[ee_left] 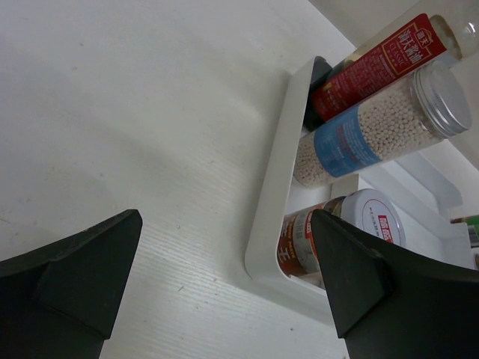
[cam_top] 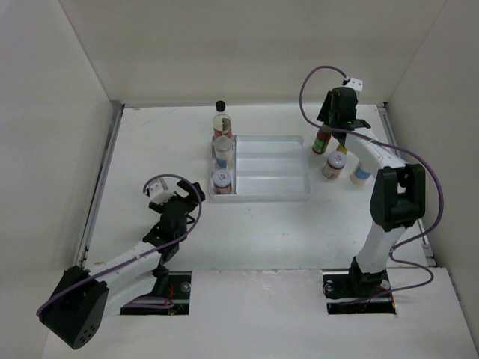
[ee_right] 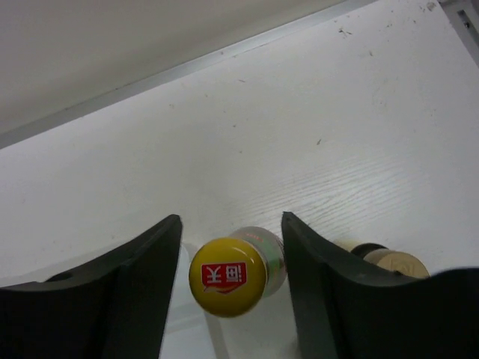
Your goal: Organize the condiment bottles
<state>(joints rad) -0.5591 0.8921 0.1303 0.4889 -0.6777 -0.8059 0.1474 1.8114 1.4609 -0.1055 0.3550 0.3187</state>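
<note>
At upper right, your right gripper (ee_right: 232,221) is bracketing the yellow-capped bottle (ee_right: 228,277), jaws wide, holding nothing (left gripper (ee_left: 226,217) gaping empty too); you're closing with it roughly centred between the fingers.

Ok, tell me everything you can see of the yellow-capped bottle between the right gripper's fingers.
The yellow-capped bottle is seen from above: a glossy yellow cap, plastic by its look, bearing a red label with white characters, on a clear greenish body. It stands upright on the white table, between the open right gripper's fingers; contact cannot be told. A tan-topped bottle stands beside it.
</note>
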